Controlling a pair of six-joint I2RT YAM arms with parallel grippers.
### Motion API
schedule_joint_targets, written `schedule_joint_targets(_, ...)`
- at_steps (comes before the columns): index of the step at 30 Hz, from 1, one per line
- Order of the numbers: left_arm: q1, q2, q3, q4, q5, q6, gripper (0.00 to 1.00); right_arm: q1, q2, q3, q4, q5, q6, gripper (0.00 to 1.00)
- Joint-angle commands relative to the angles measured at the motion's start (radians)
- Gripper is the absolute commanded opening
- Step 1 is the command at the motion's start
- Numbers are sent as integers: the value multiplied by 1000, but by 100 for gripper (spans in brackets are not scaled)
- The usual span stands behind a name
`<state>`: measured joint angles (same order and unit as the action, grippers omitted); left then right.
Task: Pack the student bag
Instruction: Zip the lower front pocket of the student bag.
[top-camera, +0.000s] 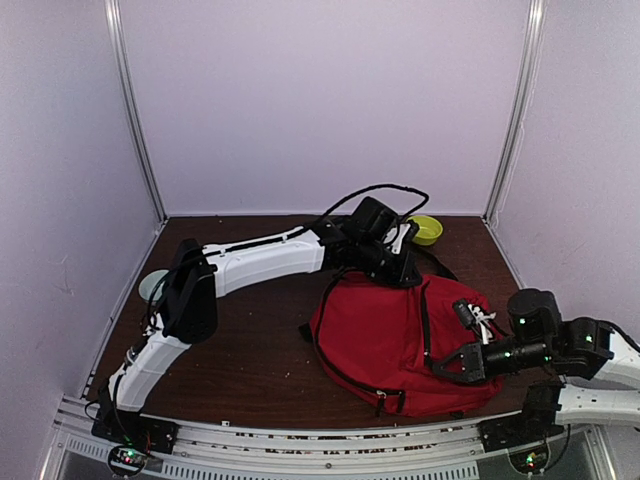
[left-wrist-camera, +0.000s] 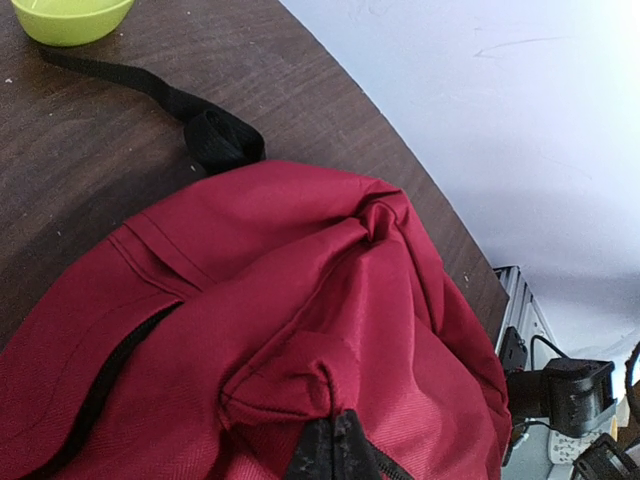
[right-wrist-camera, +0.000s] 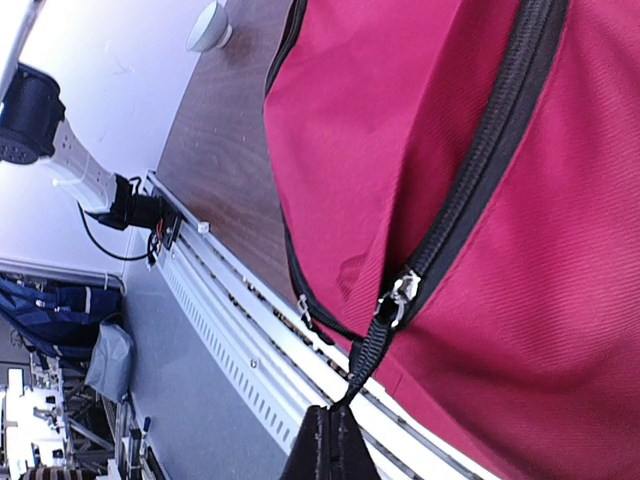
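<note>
My left fingers (left-wrist-camera: 335, 452) pinch a fold of the student bag (top-camera: 390, 340) at its far edge; my right fingers (right-wrist-camera: 330, 448) clamp its black zipper strap (right-wrist-camera: 368, 350) on the right.

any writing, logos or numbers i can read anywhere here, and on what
None can be read in any view.
bag: no label or logo shows.
zipper pull: no marking.
green bowl: plain.
clutter beyond the table, right wrist view: too blurred to read anything.
</note>
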<state>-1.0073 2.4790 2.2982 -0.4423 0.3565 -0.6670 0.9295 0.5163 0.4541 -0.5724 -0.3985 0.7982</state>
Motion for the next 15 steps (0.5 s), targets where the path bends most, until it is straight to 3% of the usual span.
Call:
schedule_joint_targets(1, 37, -64, -19, 71, -24, 18, 0, 89, 21, -2, 9, 38, 54, 0)
schedule_joint_targets(15, 36, -70, -41, 90, -21, 19, 0, 264, 67, 8, 14, 85, 128, 0)
